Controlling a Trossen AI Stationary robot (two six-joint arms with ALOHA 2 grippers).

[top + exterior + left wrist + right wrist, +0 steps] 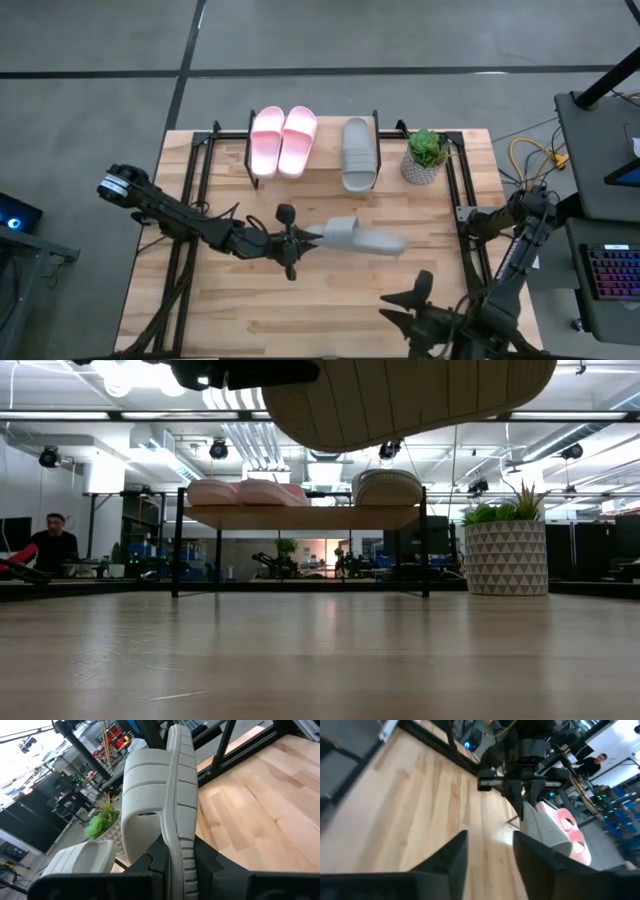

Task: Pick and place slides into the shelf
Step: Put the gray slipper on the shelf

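You have three slides on the shelf [325,178] already. Your left gripper [308,238] is clamped on the last grey slide [360,236], lifted mid-table; your right gripper [400,305], fingers apart, waits near.

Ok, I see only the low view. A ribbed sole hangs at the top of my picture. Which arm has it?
Observer: The left gripper holds that grey slide in the air, over the middle of the table.
Operator: How do the fingers grip it?
Observer: In the left wrist view they are shut on the edge of the sole, and the slide lies roughly flat, sole down.
Operator: Where is the right arm?
Observer: The right gripper waits at the near edge of the table, fingers apart, holding nothing.
Operator: Is there room on the shelf?
Observer: From above, the shelf carries the pink pair and one grey slide, with a gap between them.
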